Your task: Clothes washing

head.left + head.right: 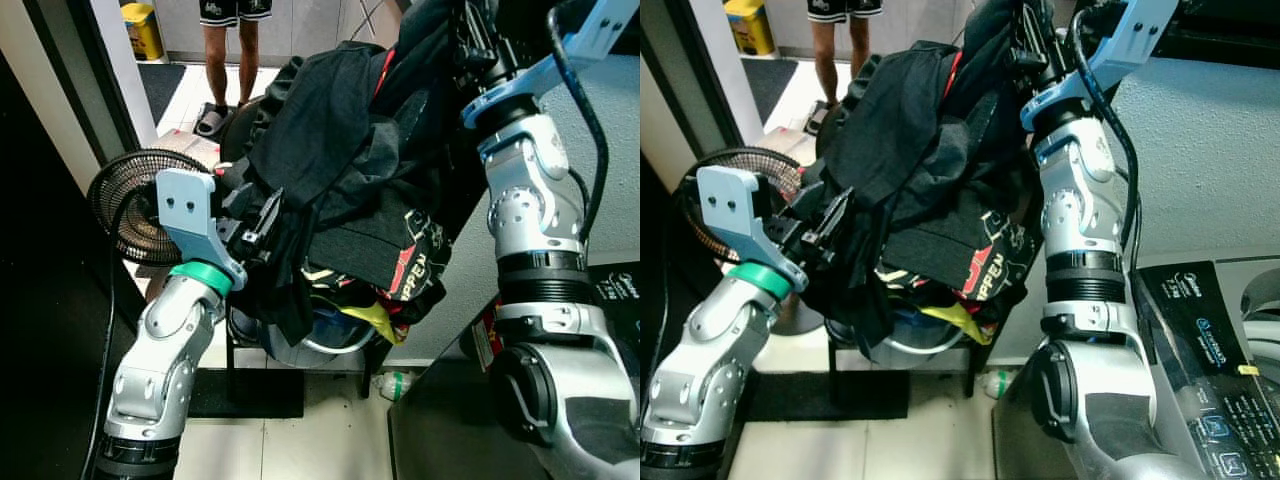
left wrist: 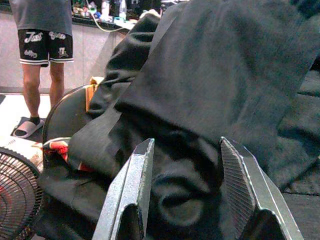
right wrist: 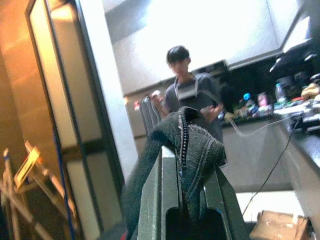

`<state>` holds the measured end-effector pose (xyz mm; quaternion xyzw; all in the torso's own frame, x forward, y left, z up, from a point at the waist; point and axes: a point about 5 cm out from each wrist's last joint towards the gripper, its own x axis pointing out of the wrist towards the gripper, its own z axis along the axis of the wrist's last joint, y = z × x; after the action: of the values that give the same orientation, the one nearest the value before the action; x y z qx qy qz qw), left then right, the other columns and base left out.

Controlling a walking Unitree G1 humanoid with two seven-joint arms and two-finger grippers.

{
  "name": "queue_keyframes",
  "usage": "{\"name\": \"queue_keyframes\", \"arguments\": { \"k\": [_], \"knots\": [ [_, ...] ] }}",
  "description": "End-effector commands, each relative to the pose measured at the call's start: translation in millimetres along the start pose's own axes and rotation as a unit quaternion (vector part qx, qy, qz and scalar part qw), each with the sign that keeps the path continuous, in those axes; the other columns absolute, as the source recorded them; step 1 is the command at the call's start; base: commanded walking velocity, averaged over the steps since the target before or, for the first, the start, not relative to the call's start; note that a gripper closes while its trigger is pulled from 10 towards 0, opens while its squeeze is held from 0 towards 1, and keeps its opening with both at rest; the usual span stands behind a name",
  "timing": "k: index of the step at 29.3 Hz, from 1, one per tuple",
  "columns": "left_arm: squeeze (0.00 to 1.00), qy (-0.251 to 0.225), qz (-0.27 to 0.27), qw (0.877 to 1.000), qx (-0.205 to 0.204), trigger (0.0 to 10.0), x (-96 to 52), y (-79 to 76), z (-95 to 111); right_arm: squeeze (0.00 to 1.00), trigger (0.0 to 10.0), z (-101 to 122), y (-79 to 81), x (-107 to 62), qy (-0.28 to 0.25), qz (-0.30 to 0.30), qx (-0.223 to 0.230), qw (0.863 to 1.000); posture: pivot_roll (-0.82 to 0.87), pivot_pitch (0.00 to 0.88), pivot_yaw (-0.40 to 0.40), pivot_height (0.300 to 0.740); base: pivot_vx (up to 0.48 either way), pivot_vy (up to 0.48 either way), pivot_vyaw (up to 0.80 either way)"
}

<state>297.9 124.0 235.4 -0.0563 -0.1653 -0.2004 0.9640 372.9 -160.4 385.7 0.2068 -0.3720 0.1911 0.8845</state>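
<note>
Laundry: dark clothes pile [image 1: 340, 170] between both tools | right tool [image 3: 187, 197]: pinching dark garment [image 3: 192, 142], raised above pile | left tool [image 2: 187, 200]: fingers wide, against pile's side

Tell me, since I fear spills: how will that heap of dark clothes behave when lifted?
Likely floppy: the heap of dark clothes drapes and sags. Pieces may slip off, as the right gripper pinches just one fold. Probably bulky rather than heavy.

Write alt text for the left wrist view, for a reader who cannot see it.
The left end effector, its two fingers open, points into a heap of dark clothes, with a fold of black fabric between the fingers. Beside the heap are a black fan grille and, farther back, a person's legs in black shorts and slides.
</note>
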Motion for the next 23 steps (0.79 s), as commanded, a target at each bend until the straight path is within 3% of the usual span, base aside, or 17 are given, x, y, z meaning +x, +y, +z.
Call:
{"name": "queue_keyframes", "arguments": {
  "k": [1, 2, 3, 4, 5, 8, 9, 14, 15, 17, 18, 23],
  "knots": [
    [0.00, 0.000, -0.005, 1.000, -0.001, 10.0, -0.1, -1.3, -0.8, 0.00, 0.0, 51.4, 1.2, 12.5, -0.103, 0.004, 0.012, 0.995, 0.04, 0.039, 0.023, 0.740, 0.000, 0.000, 0.00],
    [0.00, 0.000, -0.005, 1.000, -0.001, 10.0, -0.1, -1.3, -0.8, 0.00, 0.0, 51.4, 1.2, 12.5, -0.103, 0.004, 0.012, 0.995, 0.04, 0.039, 0.023, 0.740, 0.000, 0.000, 0.00],
    [0.00, -0.001, -0.006, 1.000, -0.001, 10.0, 0.0, -1.6, -0.5, 0.00, 0.0, 82.2, -1.5, 18.5, -0.162, 0.002, 0.038, 0.986, 0.04, 0.039, 0.023, 0.740, 0.000, 0.000, 0.00],
    [0.00, -0.001, -0.006, 1.000, -0.001, 10.0, 0.0, -1.6, -0.5, 0.00, 0.0, 82.2, -1.5, 18.5, -0.162, 0.002, 0.038, 0.986, 0.04, 0.039, 0.023, 0.740, 0.000, 0.000, 0.00],
    [0.00, -0.002, -0.007, 1.000, -0.002, 10.0, 0.1, -1.8, -0.2, 0.00, 0.0, 106.8, -2.4, 21.9, -0.206, 0.007, 0.055, 0.977, 0.04, 0.036, 0.023, 0.740, 0.000, 0.000, 0.00],
    [0.00, -0.002, -0.008, 1.000, -0.002, 10.0, 0.2, -1.8, -0.1, 0.00, 0.0, 123.2, -1.7, 24.3, -0.233, 0.016, 0.062, 0.970, 0.04, 0.035, 0.026, 0.740, 0.000, 0.000, 0.00],
    [0.00, -0.003, -0.011, 1.000, -0.002, 10.0, 1.3, -2.2, 0.2, 0.00, 0.0, 154.6, 4.4, 32.6, -0.269, 0.043, 0.049, 0.961, 0.04, 0.034, 0.029, 0.740, 0.000, 0.000, 0.00],
    [0.00, -0.003, -0.014, 1.000, -0.002, 10.0, 2.0, -2.5, 0.2, 0.00, 0.0, 177.6, 8.4, 36.5, -0.299, 0.058, 0.047, 0.951, 0.04, 0.034, 0.029, 0.740, 0.000, 0.000, 0.00],
    [0.00, -0.004, -0.015, 1.000, -0.002, 10.0, 2.1, -2.7, 0.2, 0.00, 0.0, 194.5, 10.5, 36.7, -0.324, 0.067, 0.050, 0.942, 0.04, 0.034, 0.029, 0.740, 0.000, 0.000, 0.00],
    [0.00, -0.004, -0.015, 1.000, -0.002, 10.0, 2.1, -2.7, 0.2, 0.00, 0.0, 194.5, 10.5, 36.7, -0.324, 0.067, 0.050, 0.942, 0.04, 0.034, 0.029, 0.740, 0.000, 0.000, 0.00],
    [0.00, -0.003, -0.016, 1.000, -0.002, 10.0, 2.3, -3.1, -0.1, 0.00, 0.0, 210.1, 11.5, 35.8, -0.347, 0.074, 0.052, 0.934, 0.04, 0.033, 0.032, 0.740, 0.000, 0.000, 0.00],
    [0.00, -0.003, -0.018, 1.000, -0.002, 10.0, 2.3, -3.4, -0.6, 0.00, 0.0, 232.0, 11.1, 32.9, -0.379, 0.079, 0.043, 0.921, 0.04, 0.033, 0.032, 0.740, 0.000, 0.000, 0.00]
  ]
}}
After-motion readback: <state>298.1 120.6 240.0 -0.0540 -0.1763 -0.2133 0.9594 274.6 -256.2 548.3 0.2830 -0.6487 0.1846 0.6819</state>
